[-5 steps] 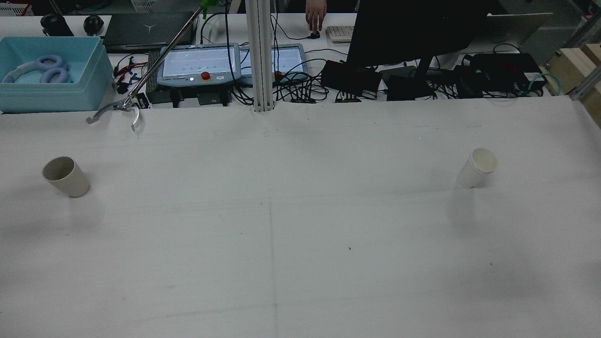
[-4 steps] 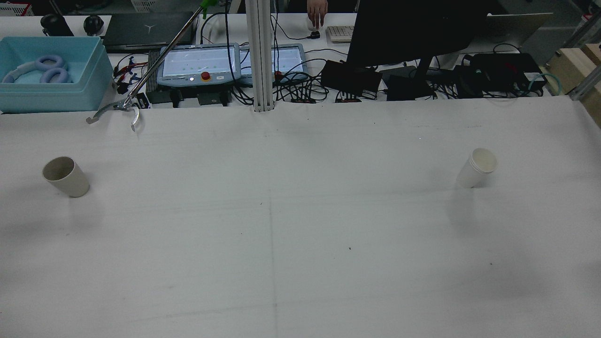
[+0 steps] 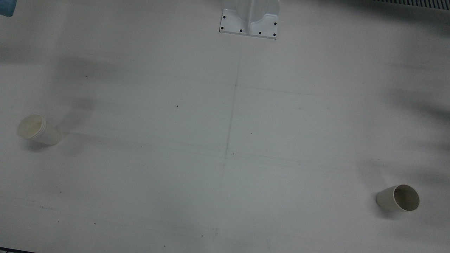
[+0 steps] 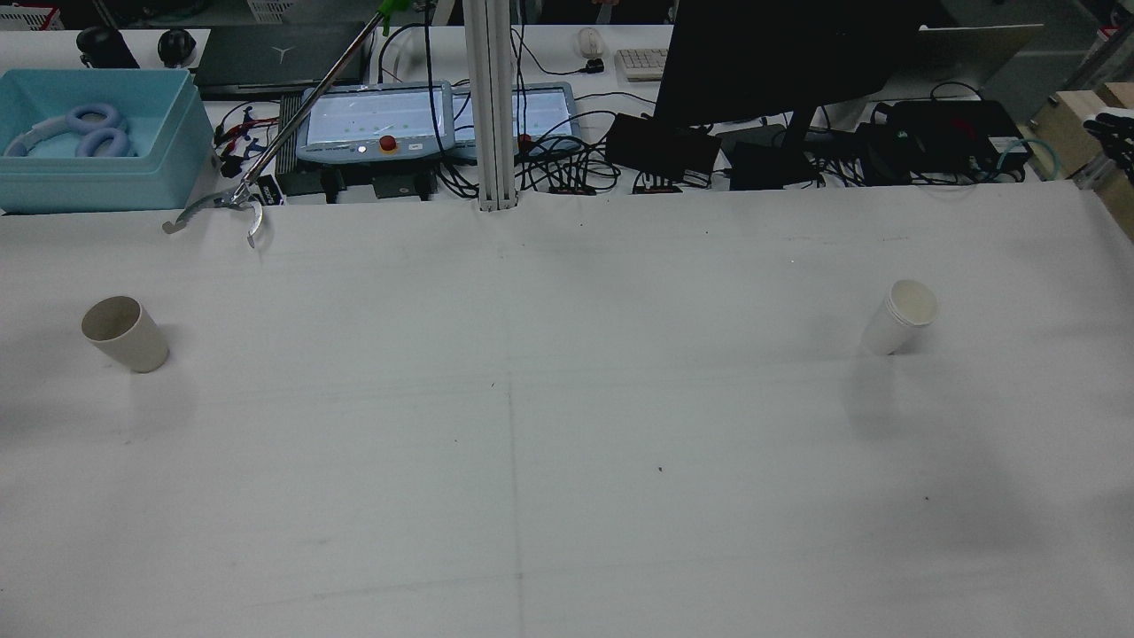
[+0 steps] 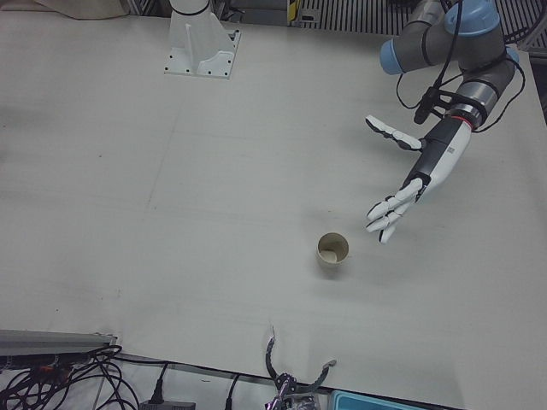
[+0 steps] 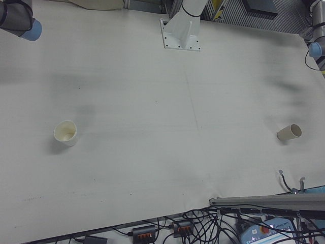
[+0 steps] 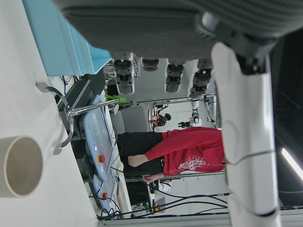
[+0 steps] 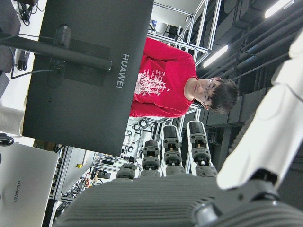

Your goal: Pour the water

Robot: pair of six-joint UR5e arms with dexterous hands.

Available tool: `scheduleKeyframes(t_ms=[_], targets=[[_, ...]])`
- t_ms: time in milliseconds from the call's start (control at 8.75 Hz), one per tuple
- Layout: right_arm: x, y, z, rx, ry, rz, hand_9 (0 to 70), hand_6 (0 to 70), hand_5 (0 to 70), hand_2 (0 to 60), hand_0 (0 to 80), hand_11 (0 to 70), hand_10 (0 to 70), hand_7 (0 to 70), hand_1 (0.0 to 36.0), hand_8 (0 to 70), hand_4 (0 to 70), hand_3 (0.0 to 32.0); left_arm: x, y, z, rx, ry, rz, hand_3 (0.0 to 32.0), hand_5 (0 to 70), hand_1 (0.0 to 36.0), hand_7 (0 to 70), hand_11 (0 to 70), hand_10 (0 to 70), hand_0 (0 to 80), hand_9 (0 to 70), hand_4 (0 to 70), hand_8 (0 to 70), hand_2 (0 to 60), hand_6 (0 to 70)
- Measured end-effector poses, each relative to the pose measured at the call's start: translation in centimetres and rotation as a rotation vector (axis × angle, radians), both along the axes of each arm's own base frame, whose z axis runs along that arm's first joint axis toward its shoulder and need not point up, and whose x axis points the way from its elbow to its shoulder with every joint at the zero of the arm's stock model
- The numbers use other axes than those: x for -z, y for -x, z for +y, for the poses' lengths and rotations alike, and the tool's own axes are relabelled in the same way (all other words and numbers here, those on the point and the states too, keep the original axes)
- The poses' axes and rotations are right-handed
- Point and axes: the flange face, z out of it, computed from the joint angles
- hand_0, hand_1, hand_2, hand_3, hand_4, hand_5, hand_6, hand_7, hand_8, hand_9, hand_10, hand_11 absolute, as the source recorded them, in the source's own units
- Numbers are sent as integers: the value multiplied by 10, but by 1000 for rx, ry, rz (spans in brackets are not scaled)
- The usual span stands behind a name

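A beige paper cup (image 4: 124, 332) stands on the white table on the robot's left side; it also shows in the front view (image 3: 399, 198), the left-front view (image 5: 332, 252) and the left hand view (image 7: 21, 165). A white paper cup (image 4: 902, 316) stands on the right side, also in the front view (image 3: 37, 129) and the right-front view (image 6: 66, 133). My left hand (image 5: 419, 171) is open, fingers spread, hovering up and beside the beige cup, apart from it. My right hand (image 8: 170, 151) shows straight, empty fingers; dark fingertips (image 4: 1116, 133) show at the rear view's right edge.
A blue bin (image 4: 97, 142) with headphones and a reacher-grabber tool (image 4: 221, 208) lie at the table's far left edge. A white post base (image 3: 249, 19) stands mid-table near the robot. A monitor (image 4: 780, 62), pendants and cables lie beyond the far edge.
Dark fingertips have come into the rear view at its right edge. The person's hand at the back desk has withdrawn. Both cups stay put.
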Motion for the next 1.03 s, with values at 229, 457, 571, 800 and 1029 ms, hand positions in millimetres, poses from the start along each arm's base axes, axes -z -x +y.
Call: scheduleKeyframes(t_ms=[229,457,571,800,1029], targets=[[-20,0,12,0,39,57,75,121,155,0,507,0,0,181,109,67,136,0,-53,-1,-5,45,-33,-29,2,8,183,104,116,60,728,6,130,19,0,28],[-29,3,19,4,63,106,76,129,167,0,507,0,0,198,110,68,164,0,-94,-25,-7,53,-79,-78,44,0,188,77,67,26,728,1,87,15,0,5],[-29,6,18,5,65,124,79,138,174,0,510,0,0,206,112,68,187,0,-103,-44,-9,57,-104,-107,24,0,191,68,60,21,734,0,88,13,0,2],[-26,10,15,8,61,147,78,145,178,0,512,0,0,212,110,66,200,0,-112,-81,-28,56,-130,-147,0,0,180,47,35,5,692,0,120,6,0,0],[-26,14,14,13,59,161,77,146,179,0,509,0,0,215,108,66,204,0,-107,-131,-51,28,-163,-202,0,0,179,47,32,3,686,0,128,5,0,0]])
